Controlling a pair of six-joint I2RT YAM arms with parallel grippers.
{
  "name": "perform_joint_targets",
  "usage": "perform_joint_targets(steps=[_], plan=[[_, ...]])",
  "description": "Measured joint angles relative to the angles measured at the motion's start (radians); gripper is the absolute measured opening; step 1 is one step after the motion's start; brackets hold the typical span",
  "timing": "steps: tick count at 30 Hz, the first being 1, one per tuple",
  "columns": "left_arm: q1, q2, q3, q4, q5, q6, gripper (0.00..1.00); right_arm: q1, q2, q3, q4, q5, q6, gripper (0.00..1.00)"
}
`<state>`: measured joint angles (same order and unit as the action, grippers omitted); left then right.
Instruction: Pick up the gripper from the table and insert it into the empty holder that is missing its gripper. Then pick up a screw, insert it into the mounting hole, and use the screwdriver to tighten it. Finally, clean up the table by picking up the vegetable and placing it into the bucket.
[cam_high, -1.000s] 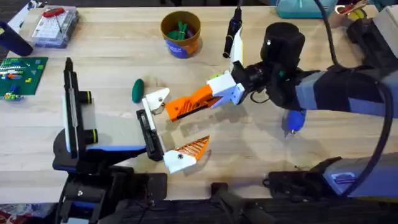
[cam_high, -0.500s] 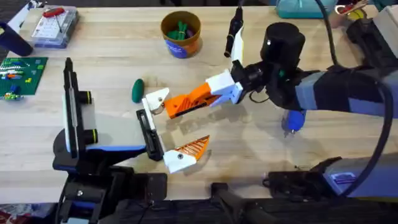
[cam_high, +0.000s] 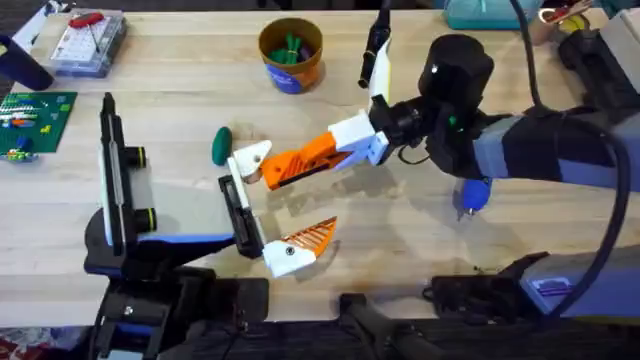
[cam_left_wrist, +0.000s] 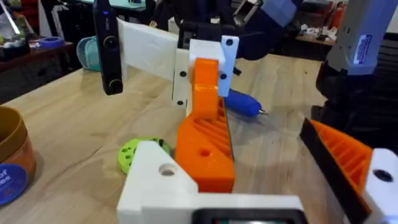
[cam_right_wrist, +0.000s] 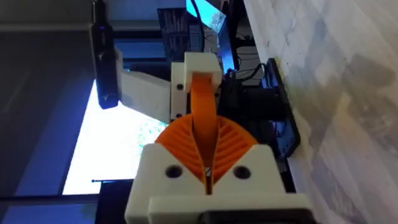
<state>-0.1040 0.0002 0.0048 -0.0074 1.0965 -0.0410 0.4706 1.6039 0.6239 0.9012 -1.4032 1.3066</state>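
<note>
My right gripper (cam_high: 318, 154) is shut on the gripper (cam_high: 280, 173), an orange ribbed wedge. The wedge's far end lies against the holder (cam_high: 250, 158), a white pointed block on a black bar. In the left wrist view the gripper (cam_left_wrist: 205, 143) rests beside the holder (cam_left_wrist: 152, 180), whose mounting hole (cam_left_wrist: 166, 169) faces up. My left gripper (cam_high: 272, 203) stands open between the holder and its one orange finger (cam_high: 305, 240). The dark green vegetable (cam_high: 221, 145) lies left of the holder. The bucket (cam_high: 291, 55) stands at the back. The blue screwdriver (cam_high: 472, 195) lies under my right arm. A screw is out of view.
A clear parts box (cam_high: 88, 42) and a green circuit board (cam_high: 30, 118) sit at the far left. My right gripper's black wrist camera is right of the bucket. A light green disc with holes (cam_left_wrist: 132, 154) sits just beyond the holder.
My right gripper has shifted a little toward the table's back with the wedge, covering the light green disc in the overhead view. The wedge's tip stays at the holder. The left arm is still.
</note>
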Motion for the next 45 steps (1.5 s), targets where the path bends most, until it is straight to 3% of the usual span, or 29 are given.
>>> perform_joint_targets(steps=[45], plan=[[0.002,0.002,0.0,-0.034,-0.019,-0.041,0.991,0.051,0.11,0.032,0.067,0.093,0.063,0.017]])
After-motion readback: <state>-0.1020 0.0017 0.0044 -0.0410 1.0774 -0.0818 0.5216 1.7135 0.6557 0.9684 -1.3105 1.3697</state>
